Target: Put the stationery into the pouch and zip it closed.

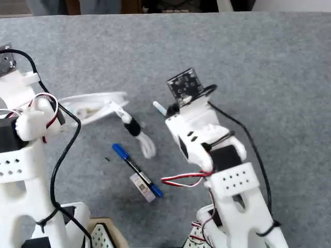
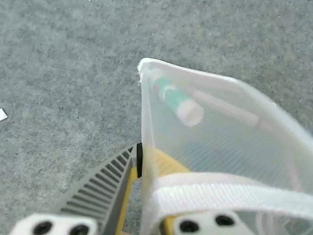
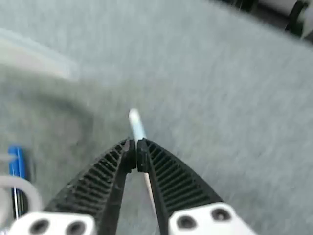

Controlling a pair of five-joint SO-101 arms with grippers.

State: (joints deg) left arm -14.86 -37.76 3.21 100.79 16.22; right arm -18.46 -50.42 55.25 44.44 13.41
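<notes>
- Pouch (image 1: 98, 105) of translucent mesh sits at 9 o'clock from the right end effector (image 3: 135, 148), over the grey surface (image 1: 269, 57). The left end effector (image 2: 139, 164) is clamped on one edge of it.
- A green-and-white stick (image 2: 173, 98) is already inside.
- The right end effector's jaws are pressed together on a thin pale pen (image 3: 136, 122), which points toward the pouch.
- A blue pen (image 1: 135, 168) and a small block (image 1: 143, 187) lie loose at 5 o'clock from the pouch.
- Handling, as a judgement: the pouch fabric looks soft and likely to sag, so grip it at the firmer seam. The pens look light, rigid and smooth, and are best pinched mid-barrel.
</notes>
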